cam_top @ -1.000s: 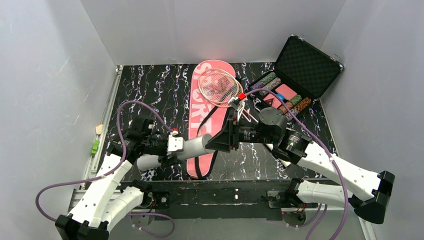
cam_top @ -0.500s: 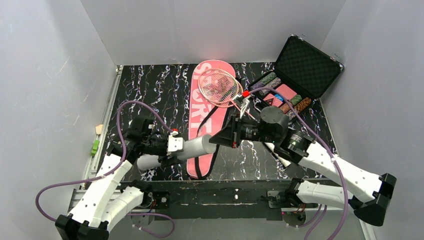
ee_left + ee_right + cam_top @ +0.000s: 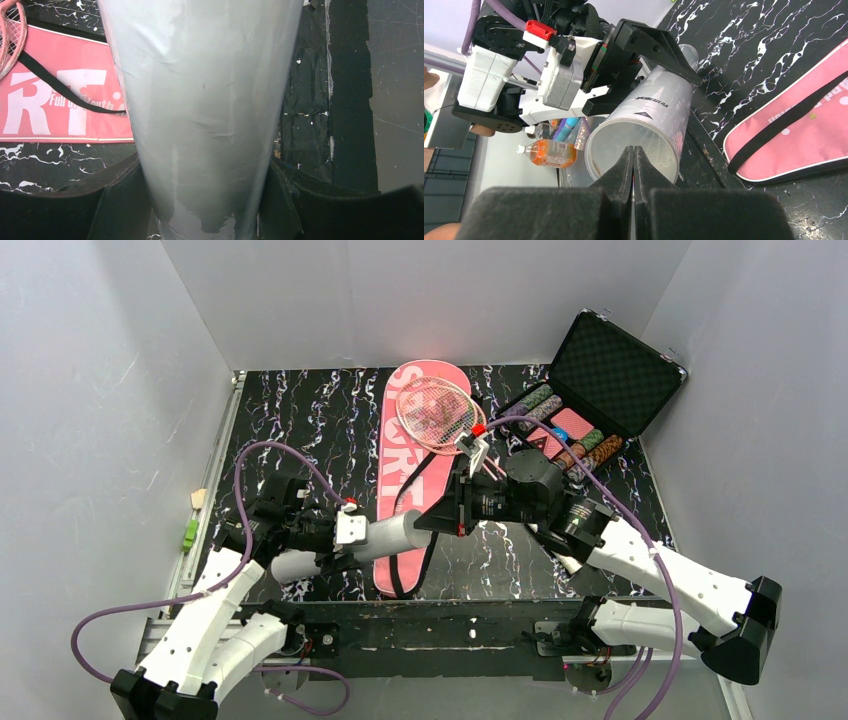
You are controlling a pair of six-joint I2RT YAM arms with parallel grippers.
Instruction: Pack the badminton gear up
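Quick notes on the tube-loading bit. Looking at the white tube (image 3: pixel 385 533) held sideways just above the near edge of the table (image 3: pixel 300 410), clamped across its body by the left gripper (image 3: pixel 345 543), open mouth facing right. Got the right gripper (image 3: pixel 633 156) sitting right at that mouth, fingers pressed flat together, nothing visible between them. A shuttlecock sits inside already; its white mesh skirt is in plain sight.

Best guess: poking or tamping something down the tube. 2 things to nail here:

1. Go in dead centre, along the tube's axis, not at an angle. Catching the rim risks twisting the tube out of the left grip.
2. Hold the left side firm and level, but no extra squeeze. Looks like thin plastic, probably easy to dent.

Push slow, stop at the first resistance. Leave the rackets (image 3: pixel 435 412) lying on the pink bag (image 3: pixel 392 475) for later.
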